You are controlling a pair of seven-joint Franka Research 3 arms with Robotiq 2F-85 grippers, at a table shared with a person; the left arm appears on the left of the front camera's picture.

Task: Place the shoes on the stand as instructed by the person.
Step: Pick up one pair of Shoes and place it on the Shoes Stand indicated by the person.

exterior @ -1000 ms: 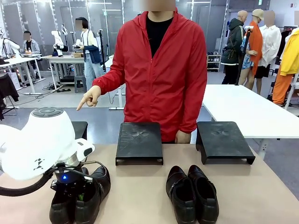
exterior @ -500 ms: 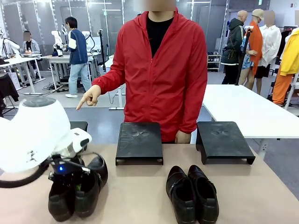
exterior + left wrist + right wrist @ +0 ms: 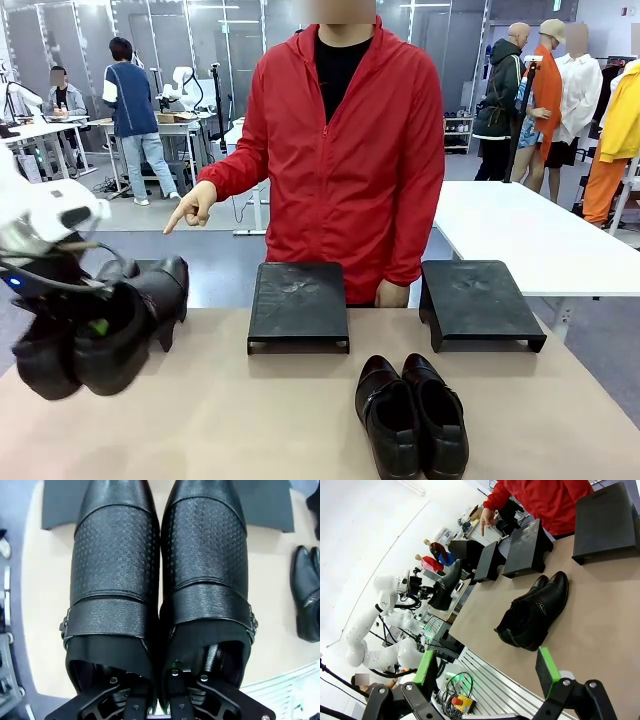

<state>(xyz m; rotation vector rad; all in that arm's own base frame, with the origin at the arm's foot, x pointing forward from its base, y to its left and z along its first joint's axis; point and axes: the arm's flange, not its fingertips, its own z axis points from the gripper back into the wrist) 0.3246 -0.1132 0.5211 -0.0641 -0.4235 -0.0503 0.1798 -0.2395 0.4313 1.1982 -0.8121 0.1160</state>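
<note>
No text, label, brand or number legible, neither on the shoes (image 3: 115, 570) nor elsewhere. Small dark mark on the left arm (image 3: 384, 597) in the right wrist view, perhaps a logo, too small to read.

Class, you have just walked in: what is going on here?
The left claw is shut on one pair of black shoes, held clear of the table. The person in red points a hand toward the robot's left. The other pair lies on the table near the middle stand. The right claw is open, empty.
</note>
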